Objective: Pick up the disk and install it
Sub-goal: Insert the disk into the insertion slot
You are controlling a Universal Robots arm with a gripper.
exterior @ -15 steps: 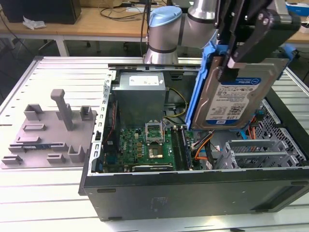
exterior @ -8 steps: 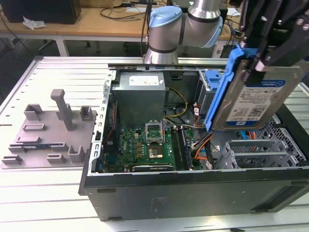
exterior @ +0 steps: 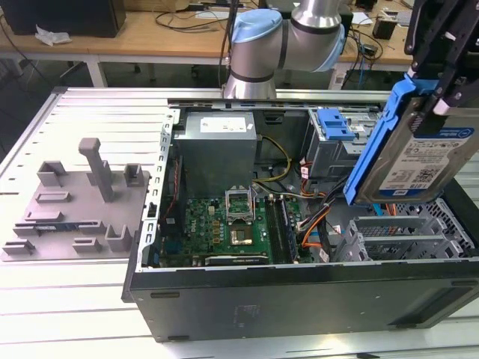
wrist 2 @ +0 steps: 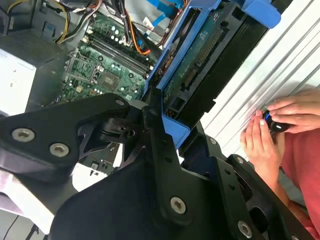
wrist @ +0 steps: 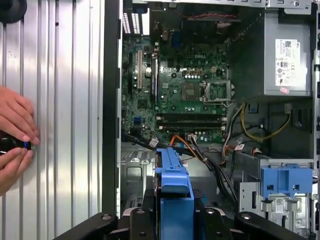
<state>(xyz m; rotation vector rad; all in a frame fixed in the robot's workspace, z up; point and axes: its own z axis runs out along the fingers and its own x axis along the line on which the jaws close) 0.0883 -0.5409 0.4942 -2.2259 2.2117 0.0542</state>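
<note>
Pickup done: jaws pinch the disk (exterior: 423, 161) by its blue carrier, aloft; drive cage (exterior: 325, 161) sits below the jaws, install not yet done.

- Disk (exterior: 415, 161): far side cut off at the exterior view's right edge. Its top is hidden where the gripper (exterior: 430, 86) clamps it.
- Gripper: body cut off at the upper edge.
- Drive cage (exterior: 328, 161): partly hidden behind the disk.
- Person's hands (wrist: 12, 137): cut off at the first wrist view's edge.
- Small dark object (wrist: 9, 145): mostly covered by fingers, so its kind cannot be told.
</note>
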